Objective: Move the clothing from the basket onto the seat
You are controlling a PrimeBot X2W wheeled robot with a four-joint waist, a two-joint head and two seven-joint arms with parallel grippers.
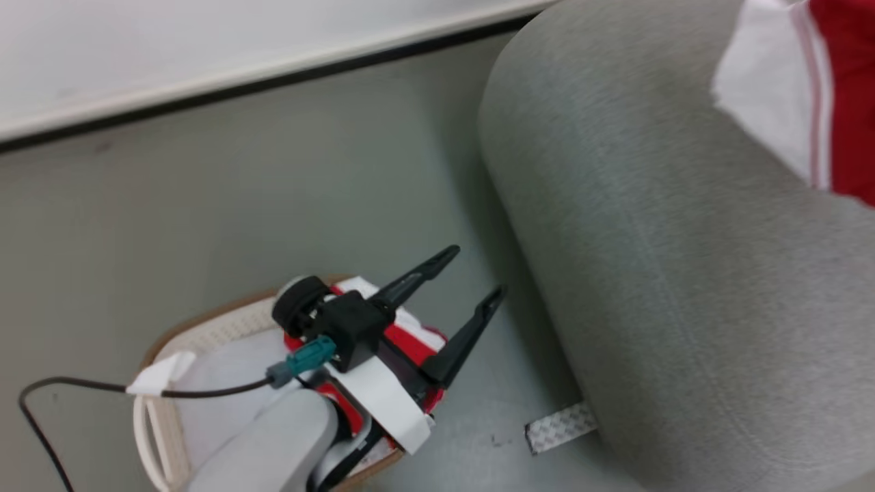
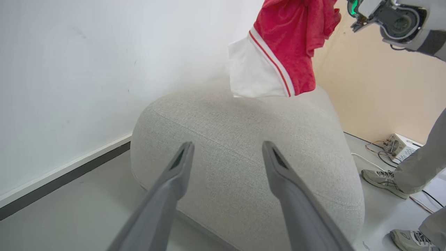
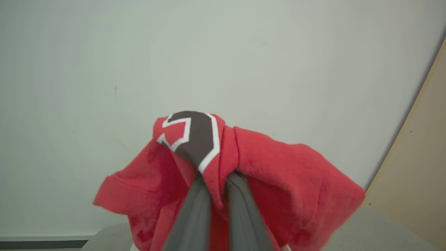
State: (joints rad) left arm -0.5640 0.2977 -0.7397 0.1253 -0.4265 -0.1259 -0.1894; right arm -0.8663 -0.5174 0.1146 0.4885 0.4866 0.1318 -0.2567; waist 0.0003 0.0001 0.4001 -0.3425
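The basket (image 1: 205,321), cream with rows of small holes and a brown rim, stands on the floor just beside the seat (image 1: 683,239). Red and white clothing (image 1: 410,344) lies in it, partly hidden under my left wrist, with a pale fold of cloth towards its other end. My left fingers (image 1: 476,271) hang over the basket's seat-side corner, spread wide with nothing between them. Seen from my left wrist, they (image 2: 227,144) point at the grey seat (image 2: 244,167).

My right fingers (image 3: 217,188) are pinched tight on a bunched fold of a red garment (image 3: 285,170). It hangs in the air over the seat, a white panel with thin red stripes (image 2: 254,73) lowest. From my left wrist that panel's edge lies against the seat's far top. I cannot tell whether it touches.

On the fold above my right fingers sits a black shape edged in white (image 3: 195,136), part of a character, too crumpled to read.

A short strip of patterned tape (image 1: 560,427) lies on the floor at the seat's foot. Beyond the seat a person's grey trouser leg and pale shoe (image 2: 381,177) stand near a small white box (image 2: 397,146) with cables.
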